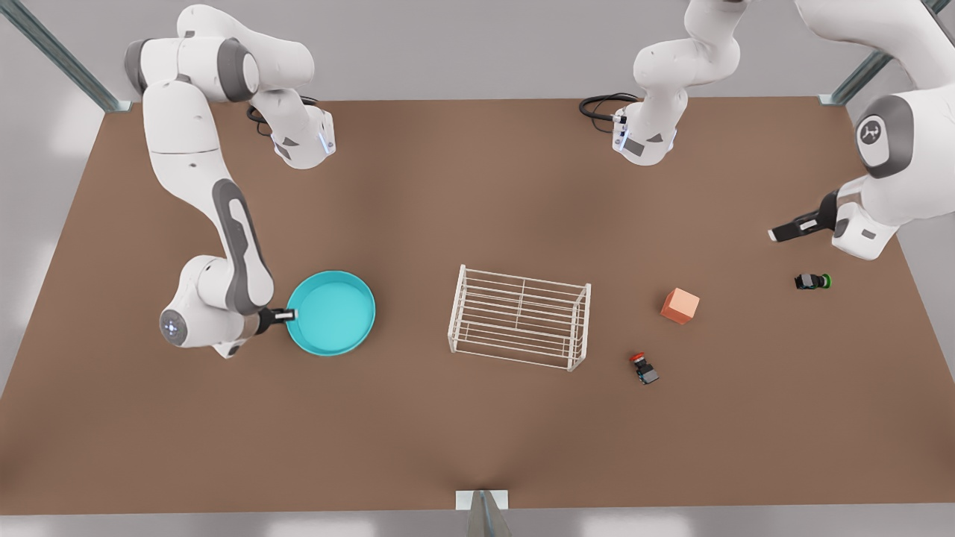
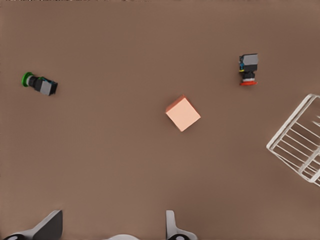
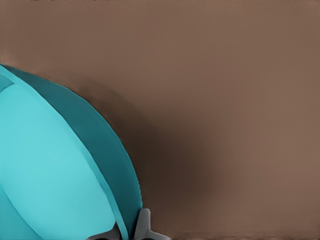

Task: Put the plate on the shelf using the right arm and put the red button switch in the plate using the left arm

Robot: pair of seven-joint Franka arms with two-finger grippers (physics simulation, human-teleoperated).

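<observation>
Your right gripper (image 1: 287, 315) pinches the plate (image 1: 332, 313) rim at its 9 o'clock; your left gripper (image 1: 776, 234) waits spread open, above the table (image 1: 477, 447).

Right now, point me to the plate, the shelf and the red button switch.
plate (image 1: 328, 312), front view, middle of its turquoise floor.
shelf (image 1: 520, 303), front view, a top bar of the wire rack.
red button switch (image 2: 248, 68), left wrist view, its black body.

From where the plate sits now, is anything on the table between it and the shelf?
Nothing visible. Bare table lies between the plate and the shelf. The right gripper is at the plate's rim, on the side away from the shelf.
</observation>
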